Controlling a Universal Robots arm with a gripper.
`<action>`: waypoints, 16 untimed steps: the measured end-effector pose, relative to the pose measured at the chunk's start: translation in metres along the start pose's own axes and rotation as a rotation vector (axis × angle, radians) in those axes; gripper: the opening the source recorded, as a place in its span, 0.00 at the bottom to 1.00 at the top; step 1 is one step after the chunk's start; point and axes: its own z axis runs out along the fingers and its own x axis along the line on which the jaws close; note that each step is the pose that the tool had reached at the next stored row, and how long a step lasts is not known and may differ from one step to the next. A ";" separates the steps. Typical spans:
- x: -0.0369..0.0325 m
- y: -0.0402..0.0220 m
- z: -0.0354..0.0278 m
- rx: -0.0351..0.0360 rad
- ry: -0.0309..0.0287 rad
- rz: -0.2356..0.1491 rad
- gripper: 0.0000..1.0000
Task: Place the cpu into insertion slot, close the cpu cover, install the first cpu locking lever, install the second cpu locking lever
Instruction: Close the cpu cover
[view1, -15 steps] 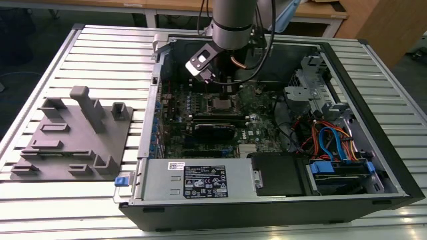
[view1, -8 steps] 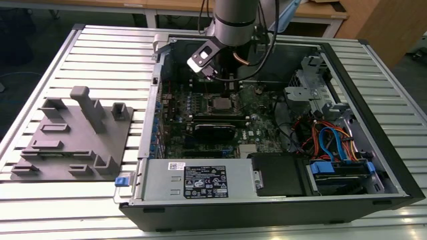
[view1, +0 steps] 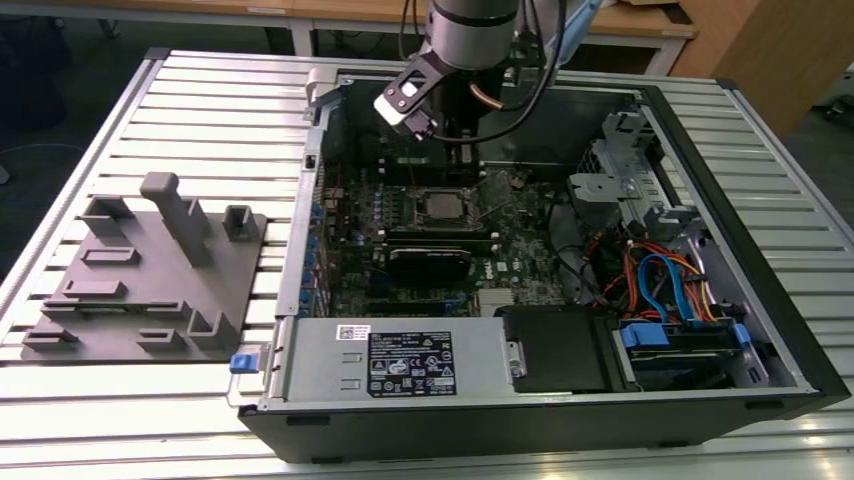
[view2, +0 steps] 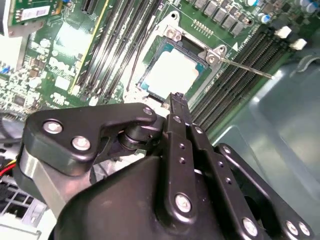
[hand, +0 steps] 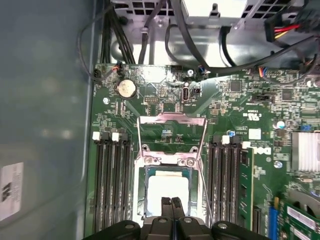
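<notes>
First wrist view: my gripper (hand: 172, 201) hangs closed, empty, over the cpu (hand: 166, 189); the cpu cover (hand: 172, 118) seems stiff. Take its free edge.

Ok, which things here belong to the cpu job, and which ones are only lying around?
Job: cpu, seated in insertion slot; cpu cover, open; locking lever; gripper, shut, by the cpu.
Lying about: coin battery; memory slots; grey fixture block; power supply.
</notes>
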 end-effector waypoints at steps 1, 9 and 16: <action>0.0001 0.0001 -0.0018 0.0000 0.0000 0.000 0.11; 0.0005 0.0006 -0.0138 0.0000 0.0030 0.000 0.11; 0.0004 0.0012 -0.0139 0.0005 0.0029 0.000 0.11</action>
